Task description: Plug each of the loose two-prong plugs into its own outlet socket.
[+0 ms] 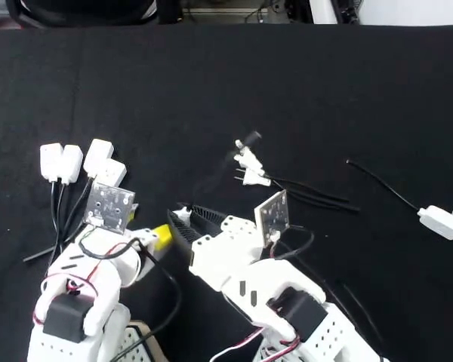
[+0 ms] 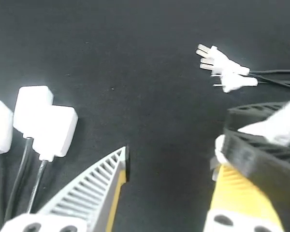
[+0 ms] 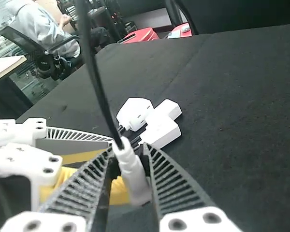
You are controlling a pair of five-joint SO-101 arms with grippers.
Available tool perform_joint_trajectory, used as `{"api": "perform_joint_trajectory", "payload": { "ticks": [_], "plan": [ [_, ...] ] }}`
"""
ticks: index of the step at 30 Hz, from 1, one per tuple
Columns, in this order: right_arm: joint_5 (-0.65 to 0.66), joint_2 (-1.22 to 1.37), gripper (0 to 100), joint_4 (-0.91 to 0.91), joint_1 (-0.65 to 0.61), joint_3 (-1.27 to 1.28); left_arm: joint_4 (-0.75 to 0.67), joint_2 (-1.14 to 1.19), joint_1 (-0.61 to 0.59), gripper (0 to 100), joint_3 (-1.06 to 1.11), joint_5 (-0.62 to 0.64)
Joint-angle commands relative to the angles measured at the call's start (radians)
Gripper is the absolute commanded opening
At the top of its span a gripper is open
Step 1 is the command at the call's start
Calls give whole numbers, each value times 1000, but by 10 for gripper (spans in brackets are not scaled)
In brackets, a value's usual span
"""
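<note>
Several white outlet sockets [image 1: 81, 162] with black cords lie at the left of the black table; the left wrist view shows them as sockets [image 2: 44, 124]. Three loose two-prong plugs [image 1: 251, 170] lie mid-table, also seen as plugs [image 2: 224, 70]. My right gripper [image 3: 128, 151] is shut on a white plug [image 3: 133, 176] whose black cord rises upward. In the high view that right gripper [image 1: 183, 220] points left, close beside my left gripper [image 1: 157, 237]. The left gripper [image 2: 173, 155] stands open with nothing between its fingers, and the right arm's black finger [image 2: 258, 154] crosses its yellow finger.
A white plug-like block [image 1: 440, 221] on a thin black cord lies at the far right. Black cables [image 1: 317, 197] trail from the loose plugs towards the right. The table's back edge [image 1: 226, 27] runs along the top. A seated person shows in the room behind.
</note>
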Motion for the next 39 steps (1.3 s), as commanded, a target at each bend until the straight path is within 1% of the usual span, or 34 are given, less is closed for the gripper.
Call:
{"api": "perform_joint_trajectory", "payload": {
  "ticks": [1,5,10,12,14,16,19,21,25,29,32,34,37,39],
  "plan": [
    [3,-85,11,55,-26,-47,-137,-11,-127,281,35,-2],
    [54,-82,11,132,-25,-79,-213,-9,-177,285,91,-3],
    [60,-81,11,146,-14,-79,-216,-9,-189,285,94,-3],
    [69,-81,11,144,25,-79,-213,-9,-191,285,94,-6],
    [109,-81,11,144,75,-79,-181,-9,-193,284,88,-48],
    [138,-81,11,143,138,-77,-140,-9,-223,284,68,-78],
    [207,-81,11,140,227,-53,-98,-9,-314,285,61,-91],
    [233,-79,11,140,253,-16,-86,-9,-390,284,71,-132],
    [256,-73,11,109,258,54,-61,-9,-549,283,154,-203],
    [256,-22,11,28,258,56,-58,-8,-657,282,249,-345],
    [256,54,11,-92,259,59,-8,-8,-679,282,257,-391],
    [241,125,11,-167,301,50,3,-8,-677,282,257,-404],
    [199,271,11,-176,364,-36,5,-8,-670,282,259,-416],
    [173,404,11,-167,377,-116,8,-8,-653,282,259,-416]
  ]
}}
